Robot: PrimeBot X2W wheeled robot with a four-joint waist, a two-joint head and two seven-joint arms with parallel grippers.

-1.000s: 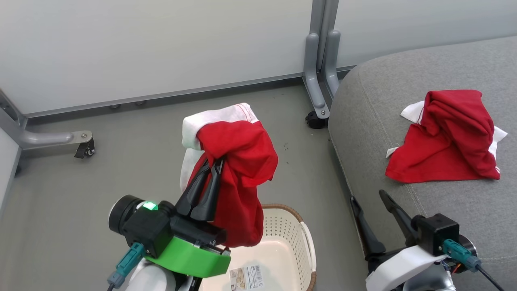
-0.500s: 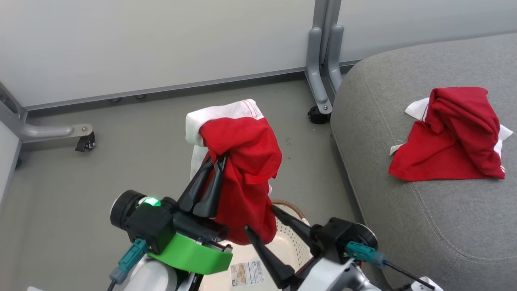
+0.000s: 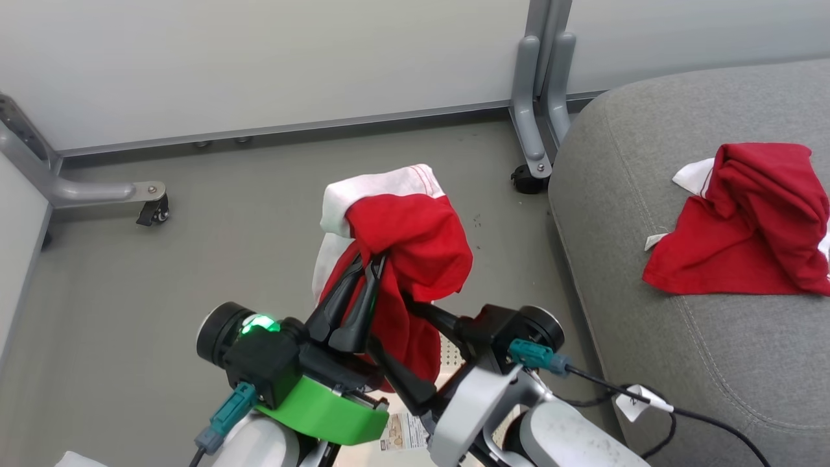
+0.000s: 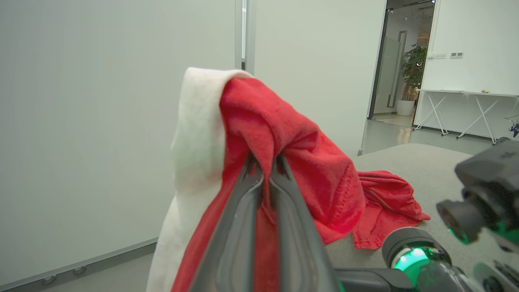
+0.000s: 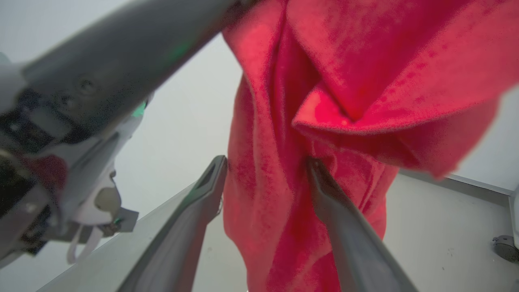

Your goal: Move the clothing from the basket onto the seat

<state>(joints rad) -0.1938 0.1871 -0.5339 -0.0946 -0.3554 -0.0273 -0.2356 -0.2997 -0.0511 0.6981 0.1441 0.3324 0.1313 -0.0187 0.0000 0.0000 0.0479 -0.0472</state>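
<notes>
Pinching a red garment (image 3: 415,240) aloft in my left gripper (image 3: 369,263); my right gripper (image 5: 266,161), spread wide, straddles its hanging fold: close squarely there first.

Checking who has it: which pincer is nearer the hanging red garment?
Left. The left pincer is shut on the hanging red garment near its top; the right pincer is open, straddling the cloth lower down.

Grey seat (image 3: 713,363), rounded edge, stitched seams, one crumpled red garment (image 3: 746,240) with white trim lying on it, grey floor (image 3: 194,272) alongside, basket (image 3: 450,357) standing there, two castered frame feet (image 3: 152,211) near wall.
</notes>
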